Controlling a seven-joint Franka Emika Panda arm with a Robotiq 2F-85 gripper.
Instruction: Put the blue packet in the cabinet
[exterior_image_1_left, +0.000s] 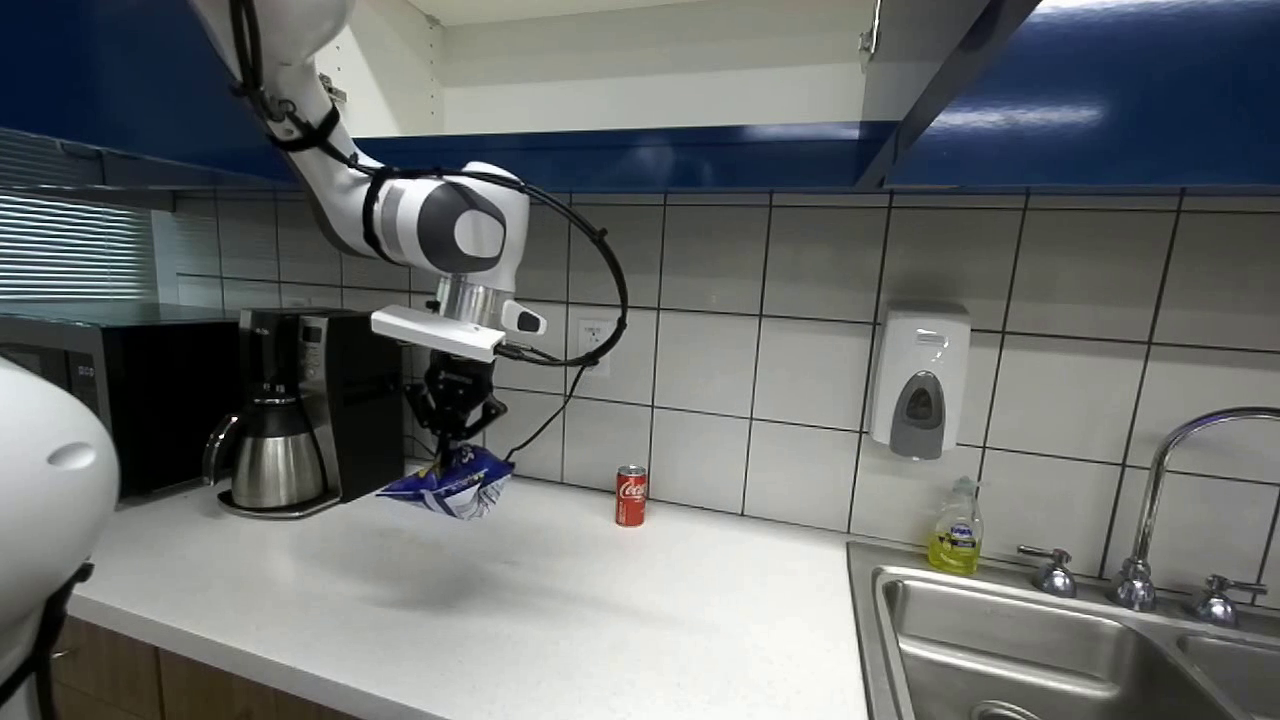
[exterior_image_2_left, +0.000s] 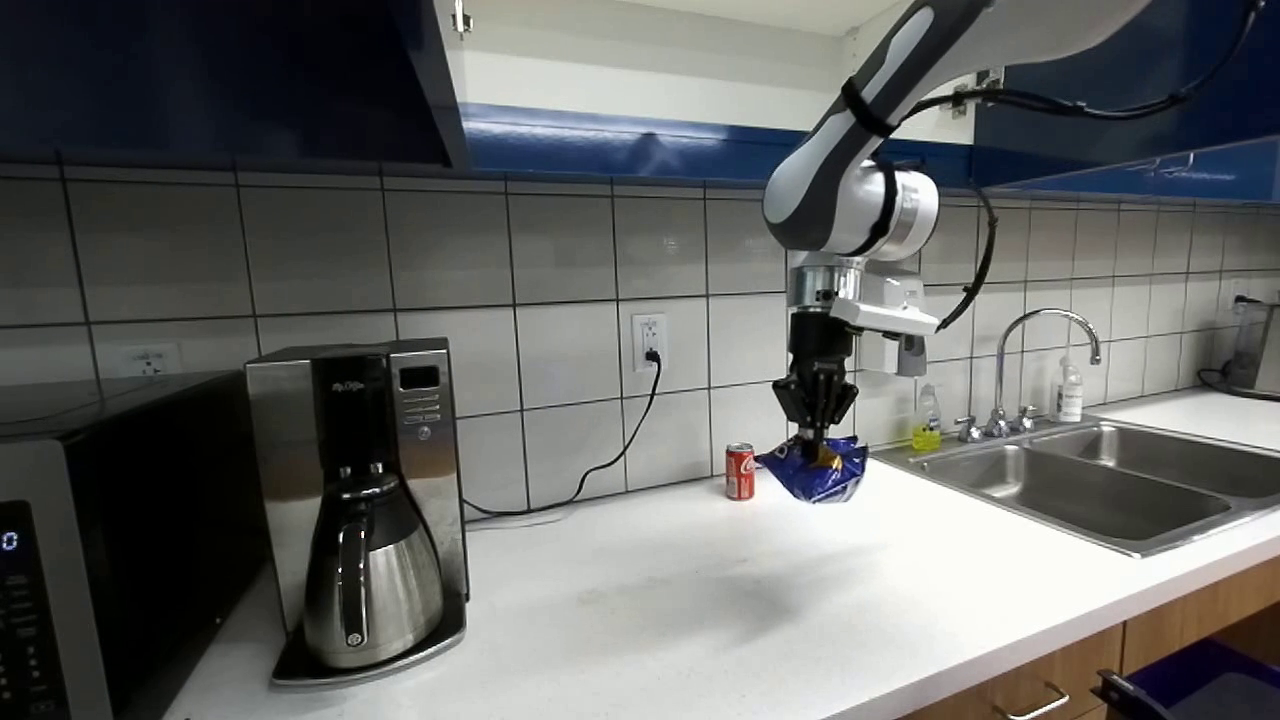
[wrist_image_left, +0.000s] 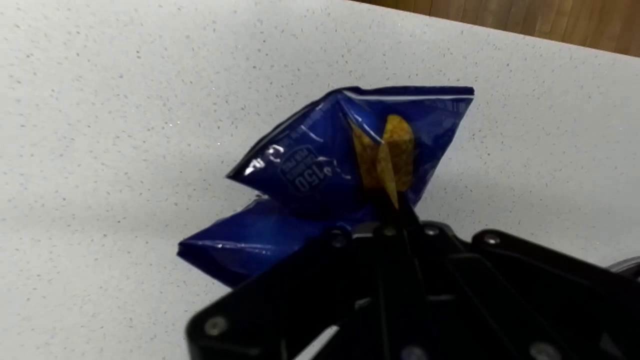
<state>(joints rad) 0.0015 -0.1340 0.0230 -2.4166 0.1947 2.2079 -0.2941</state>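
"One tiled wall (exterior_image_1_left: 710, 360), one white countertop (exterior_image_1_left: 700, 630). Overhead?"

"One cabinet (exterior_image_1_left: 650, 90), dark blue outside, white inside, one section standing open. One robot arm (exterior_image_2_left: 800, 205), crossing in front of it in both exterior views."

"Plumbing?"

"One sink (exterior_image_1_left: 868, 630), set into the countertop: two basins (exterior_image_2_left: 1060, 490), side by side. One faucet (exterior_image_1_left: 1147, 500) at the rear."

"Appliances?"

"Two: one microwave (exterior_image_2_left: 140, 540); beside it one coffee maker (exterior_image_2_left: 350, 420), with one steel carafe (exterior_image_2_left: 385, 600) on its base. One soap dispenser (exterior_image_1_left: 920, 380) fixed to the wall."

"One gripper (exterior_image_2_left: 812, 440), pointing down. State of the fingers?"

"Two, brought together, pinching the foil of one blue packet (wrist_image_left: 325, 185)."

"Position?"

"Held in the air: clear of the countertop, lower than the cabinet, under the gripper. Foil creased, ends flaring out in the wrist view."

"At the rear of the sink?"

"Two counted in an exterior view: one yellow-filled bottle (exterior_image_2_left: 926, 425), and one pale bottle (exterior_image_2_left: 1068, 390) farther along."

"Smaller still?"

"One red can (exterior_image_1_left: 631, 497), upright on the countertop near the wall. Two faucet handles (exterior_image_1_left: 1052, 575), one on each side of the faucet."

"Print on the packet?"

"One printed figure (wrist_image_left: 306, 179), 150, legible in the wrist view. Pictured chips (wrist_image_left: 399, 140) also show, yellow; their number is uncertain, as they overlap."
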